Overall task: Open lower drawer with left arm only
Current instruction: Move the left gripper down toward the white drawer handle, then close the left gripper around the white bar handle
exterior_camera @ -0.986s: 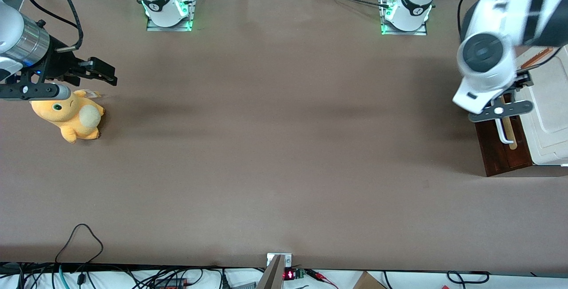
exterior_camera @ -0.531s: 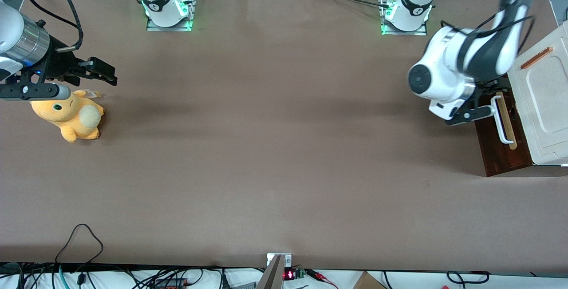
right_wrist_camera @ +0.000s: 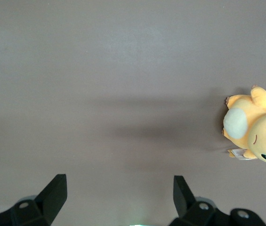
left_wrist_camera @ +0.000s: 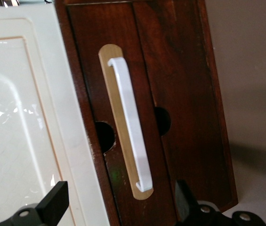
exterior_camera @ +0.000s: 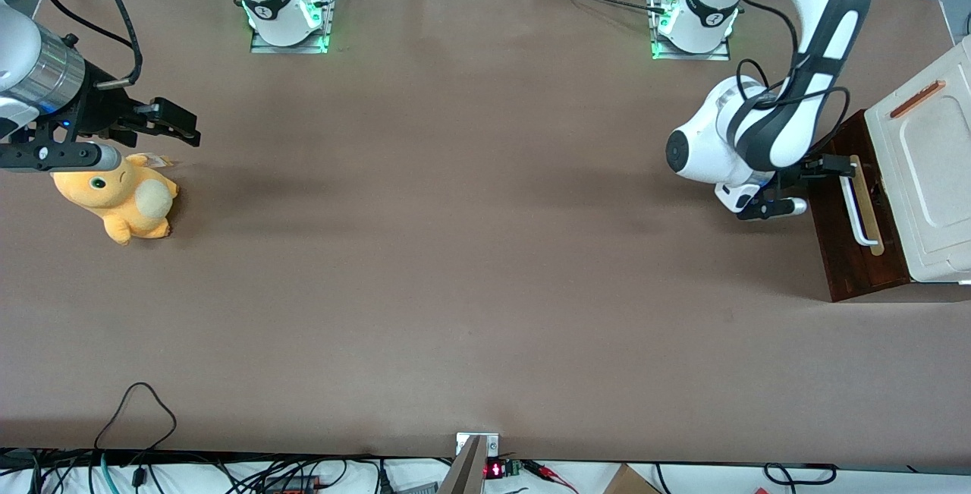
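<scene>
1. Dark brown wood fronts the lower drawer (exterior_camera: pixel 853 232), which sits shut at the working arm's end of the table (exterior_camera: pixel 455 266), under the cream-white cabinet top (exterior_camera: pixel 929 168).
2. A white U-shaped bar handle (left_wrist_camera: pixel 129 122) lies along a pale wood strip (left_wrist_camera: pixel 115 89) on the upper drawer's front; two round dark holes show on either side of the strip.
3. The left arm (exterior_camera: pixel 789 84) bends down from its base at the table's edge farthest from the front camera, its rounded white joint hanging above the table just beside the drawer.
4. Its gripper (exterior_camera: pixel 812 183) hovers at the drawer front, near the end of the handle that is farther from the front camera, without touching it.
5. In the left wrist view the jaws stand well apart, the handle and its strip showing between the two black fingers (left_wrist_camera: pixel 55 202), with nothing held.
6. An orange plush toy (exterior_camera: pixel 121 202) lies on the table toward the parked arm's end.
</scene>
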